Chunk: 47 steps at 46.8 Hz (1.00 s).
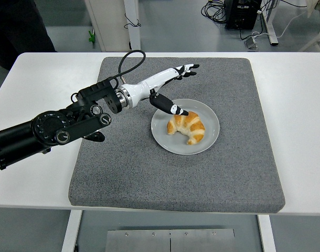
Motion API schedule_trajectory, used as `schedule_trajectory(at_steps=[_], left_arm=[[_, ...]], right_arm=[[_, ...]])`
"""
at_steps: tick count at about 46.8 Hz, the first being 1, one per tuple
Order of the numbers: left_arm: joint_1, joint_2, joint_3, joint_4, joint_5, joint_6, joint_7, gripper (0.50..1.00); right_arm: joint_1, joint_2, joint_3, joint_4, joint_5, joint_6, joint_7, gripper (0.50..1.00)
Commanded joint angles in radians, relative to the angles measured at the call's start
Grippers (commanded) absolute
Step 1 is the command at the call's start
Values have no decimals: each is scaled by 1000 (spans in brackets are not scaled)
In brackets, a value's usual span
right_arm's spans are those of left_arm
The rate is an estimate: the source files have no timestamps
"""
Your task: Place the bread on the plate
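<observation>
While the croissant (187,127) lies on the plate (210,142), treat it as light, flaky, crushable | you'd cradle its thick middle | left hand (168,86) beyond: fingers spread, thumb near bread, holding nothing.

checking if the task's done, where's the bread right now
In the head view the bread, a croissant, lies on the plate right of the gray mat's centre, just beside the open left hand's thumb.

Golden-brown bread (187,127), pale grey plate (210,137), speckled grey mat (149,173), white table (296,105), white-and-black left hand (168,84), seemingly glossy
</observation>
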Motion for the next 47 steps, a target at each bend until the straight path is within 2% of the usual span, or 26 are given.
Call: schedule_trajectory(at_steps=[1, 15, 23, 27, 30, 38, 44, 47], left_arm=[[3, 12, -59, 1, -76, 0, 7, 974], [-9, 38, -129, 11, -412, 12, 13, 975], [-9, 27, -167, 50, -520, 99, 4, 974], [-3, 26, -190, 91, -564, 108, -3, 974], [-1, 6, -204, 151, -592, 110, -3, 974], [-12, -109, -237, 361, -641, 108, -4, 974], [-8, -123, -273, 387, -670, 105, -9, 974], [-3, -125, -291, 389, -683, 105, -38, 974]], right_arm=[[0, 0, 0, 0, 0, 0, 0, 1000], [-2, 0, 0, 0, 0, 0, 0, 1000], [0, 0, 0, 0, 0, 0, 0, 1000], [0, 0, 0, 0, 0, 0, 0, 1000], [-2, 0, 0, 0, 0, 0, 0, 1000], [0, 0, 0, 0, 0, 0, 0, 1000], [0, 0, 0, 0, 0, 0, 0, 1000], [0, 0, 0, 0, 0, 0, 0, 1000]])
